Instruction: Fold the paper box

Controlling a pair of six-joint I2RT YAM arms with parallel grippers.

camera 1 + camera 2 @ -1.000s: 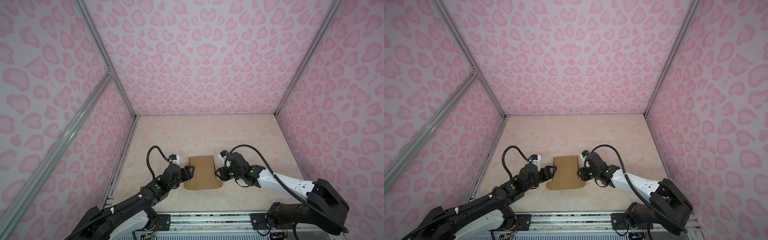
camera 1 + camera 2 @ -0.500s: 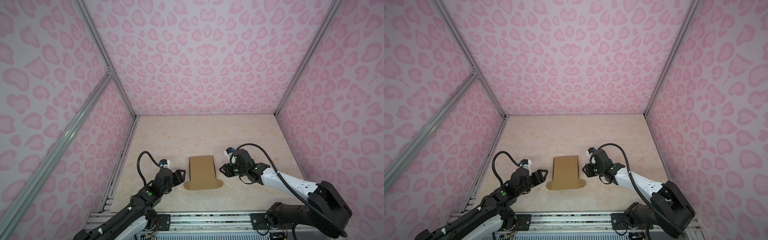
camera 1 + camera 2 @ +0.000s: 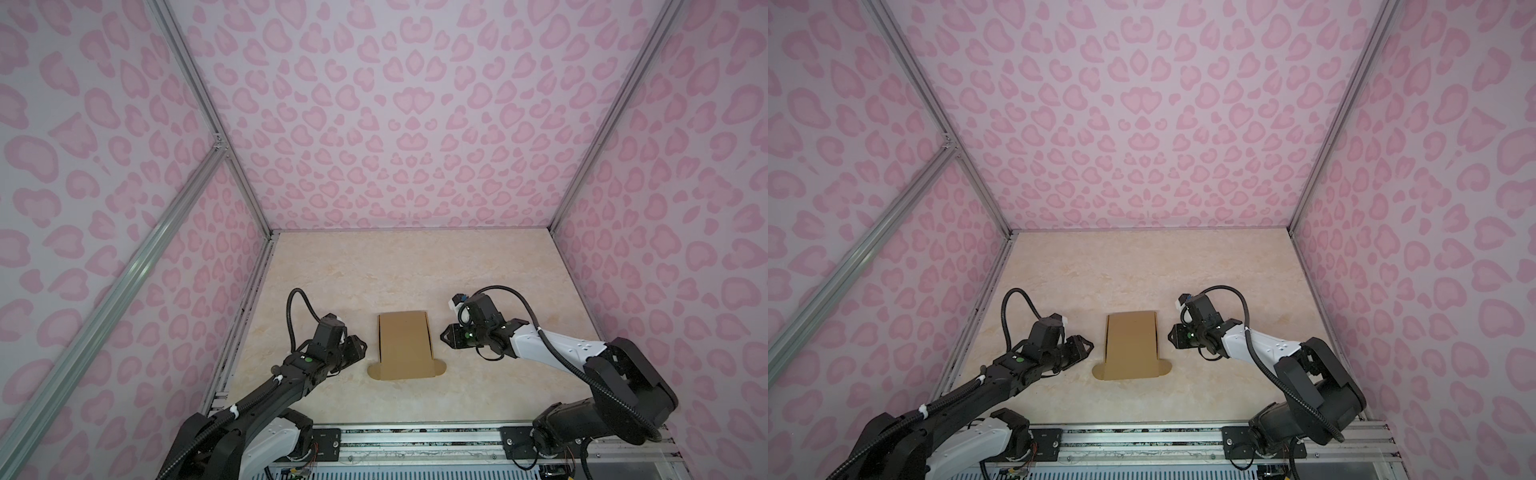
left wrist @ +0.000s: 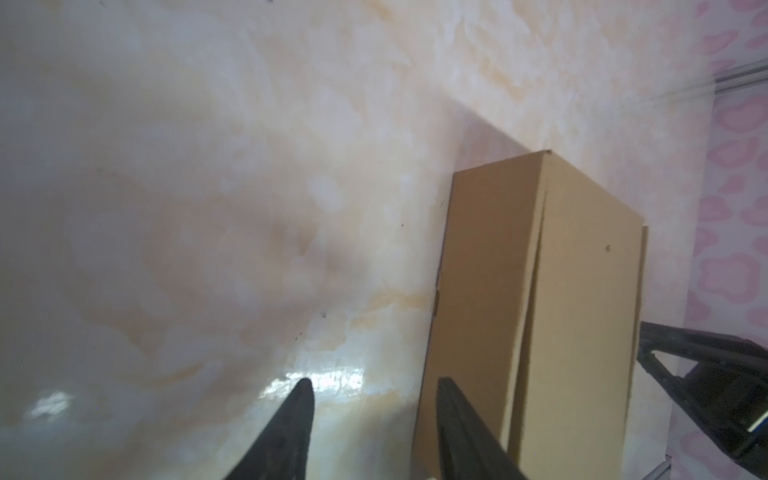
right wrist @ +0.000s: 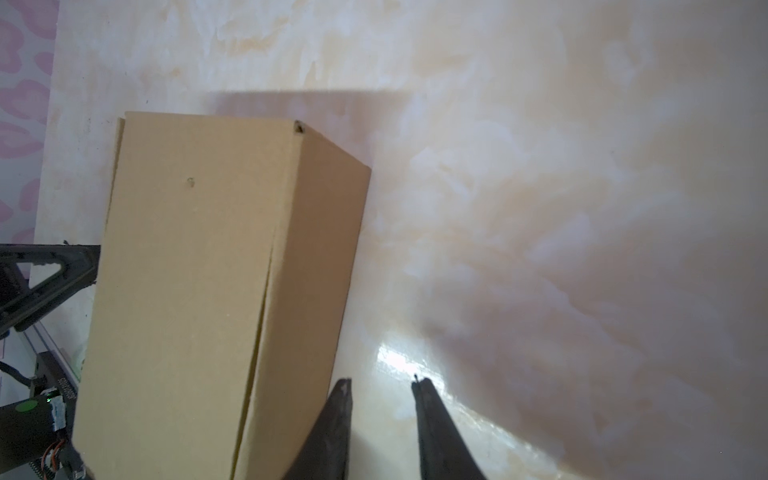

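— Brown kraft cardboard paper box (image 3: 405, 351) is sitting partly folded on the marbled bench (image 3: 415, 270); both arms are backing away.

— Left claw (image 3: 362, 345) and right claw (image 3: 443, 336) are gaping, empty; folding isn't finished.

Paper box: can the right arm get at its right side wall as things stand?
Probably yes. The right claw sits beside the paper box, apart from it, with only bare tabletop between. The left claw is on the opposite side, out of the way.
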